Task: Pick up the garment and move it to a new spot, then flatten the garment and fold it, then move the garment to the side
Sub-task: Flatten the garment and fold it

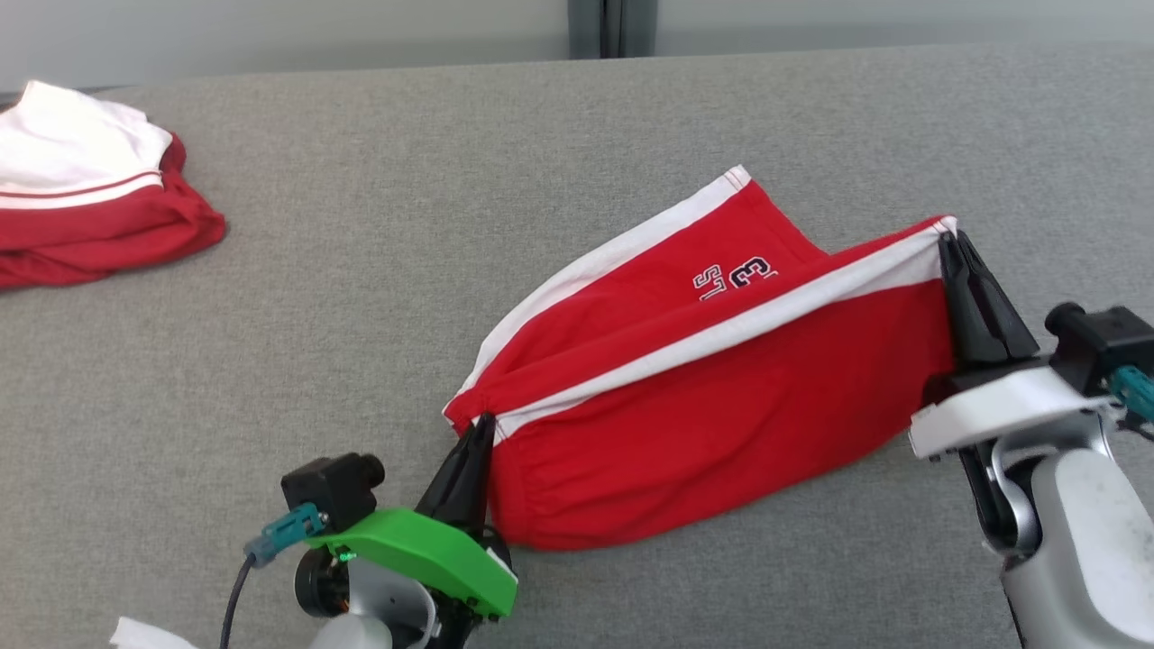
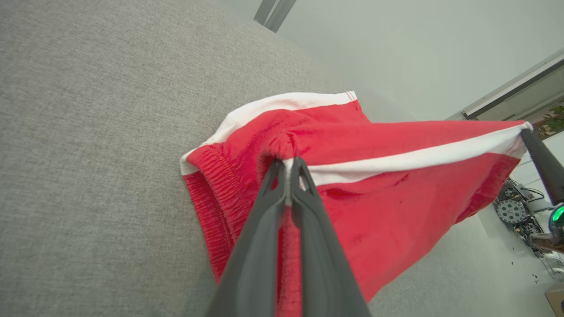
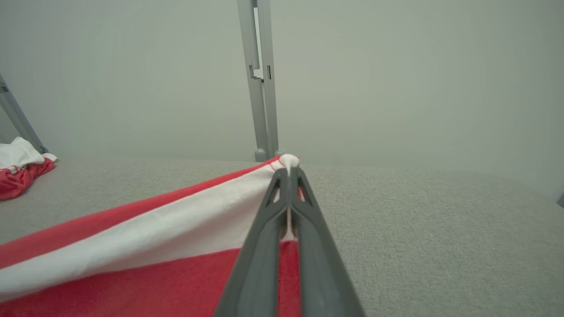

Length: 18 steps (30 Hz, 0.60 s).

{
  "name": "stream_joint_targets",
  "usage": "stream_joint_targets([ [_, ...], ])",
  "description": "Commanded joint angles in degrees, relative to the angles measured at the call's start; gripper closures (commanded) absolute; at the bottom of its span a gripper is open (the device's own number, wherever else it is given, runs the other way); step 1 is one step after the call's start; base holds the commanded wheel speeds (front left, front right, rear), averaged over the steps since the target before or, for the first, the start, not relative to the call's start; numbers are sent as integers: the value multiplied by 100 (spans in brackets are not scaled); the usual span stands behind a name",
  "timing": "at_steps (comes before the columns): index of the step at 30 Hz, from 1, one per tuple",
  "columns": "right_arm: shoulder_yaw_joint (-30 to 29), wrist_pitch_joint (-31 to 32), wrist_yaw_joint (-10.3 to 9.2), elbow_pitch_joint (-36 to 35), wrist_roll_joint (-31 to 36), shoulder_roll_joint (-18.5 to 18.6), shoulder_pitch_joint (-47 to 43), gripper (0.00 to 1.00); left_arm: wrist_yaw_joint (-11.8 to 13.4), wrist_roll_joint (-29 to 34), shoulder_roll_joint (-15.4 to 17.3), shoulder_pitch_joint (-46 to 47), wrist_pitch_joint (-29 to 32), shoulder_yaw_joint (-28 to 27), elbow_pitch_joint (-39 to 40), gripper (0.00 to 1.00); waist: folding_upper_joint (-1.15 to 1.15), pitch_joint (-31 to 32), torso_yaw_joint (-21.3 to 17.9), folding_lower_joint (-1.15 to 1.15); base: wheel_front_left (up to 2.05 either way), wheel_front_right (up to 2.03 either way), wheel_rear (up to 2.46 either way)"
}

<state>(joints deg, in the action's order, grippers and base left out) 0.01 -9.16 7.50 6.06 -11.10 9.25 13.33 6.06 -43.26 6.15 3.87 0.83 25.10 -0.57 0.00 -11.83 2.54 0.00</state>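
The garment [image 1: 703,388] is a pair of red shorts with white side stripes and dark lettering, lying on the grey table right of centre. One layer is lifted and stretched between my two grippers. My left gripper [image 1: 482,428] is shut on the elastic waistband corner [image 2: 288,165] at the garment's lower left. My right gripper [image 1: 951,236] is shut on the white-striped hem corner [image 3: 288,165] at its upper right. The rest of the garment [image 2: 396,211] hangs down from that taut edge onto the table.
A second red and white garment [image 1: 81,207] lies bunched at the table's far left; it also shows in the right wrist view as a small heap [image 3: 22,169]. The grey table [image 1: 451,225] reaches a pale wall with a grey post [image 3: 260,88].
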Motion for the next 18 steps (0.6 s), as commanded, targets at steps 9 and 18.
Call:
stream_joint_targets([
  [9,515,162,-2,1988,196,401,1976,100,68,-121,-221,1381,33,-34,-1204,100,0,-788,636,0,0,0,0],
  [18,1092,141,-2,3740,94,489,3188,100,55,-297,-303,2056,-110,208,-2038,100,0,-970,828,0,0,0,0],
])
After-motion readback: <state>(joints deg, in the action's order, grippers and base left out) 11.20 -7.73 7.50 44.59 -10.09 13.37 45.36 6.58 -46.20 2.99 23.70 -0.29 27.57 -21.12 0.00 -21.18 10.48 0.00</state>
